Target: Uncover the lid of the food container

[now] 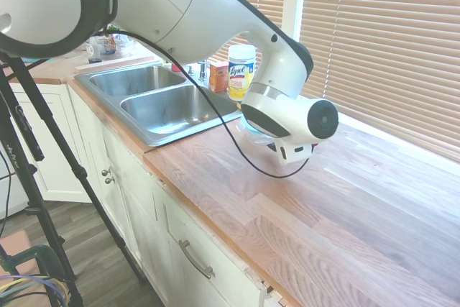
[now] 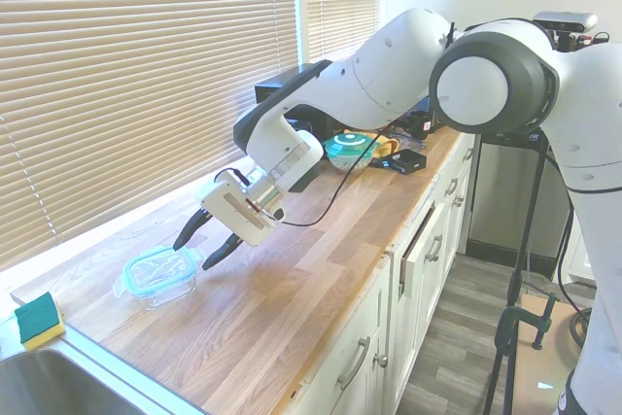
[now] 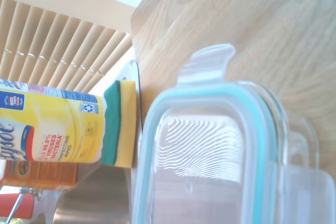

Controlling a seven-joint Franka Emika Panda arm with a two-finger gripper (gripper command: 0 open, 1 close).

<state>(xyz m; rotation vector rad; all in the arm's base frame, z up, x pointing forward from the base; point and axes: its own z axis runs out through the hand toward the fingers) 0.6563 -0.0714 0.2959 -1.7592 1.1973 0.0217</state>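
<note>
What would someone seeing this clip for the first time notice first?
The big white arm stretching across the wooden countertop, its open gripper hovering just beside the small clear food container, which sits near the window with the lid on it. Next, the bright yellow Lysol canister behind the steel sink, and the yellow-green sponge at the sink's edge.

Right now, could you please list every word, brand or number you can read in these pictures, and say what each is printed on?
"Lysol": on the yellow wipes canister beside the sink, seen cut off in the wrist view.
Smaller print on the canister: "99.9%", "VIRUSES", "BACTERIA", "DISINFECTING WIPES"; some of the rest is too blurred to read.
Orange box behind the sink: print unreadable.
Lid and food container: no text.
</note>
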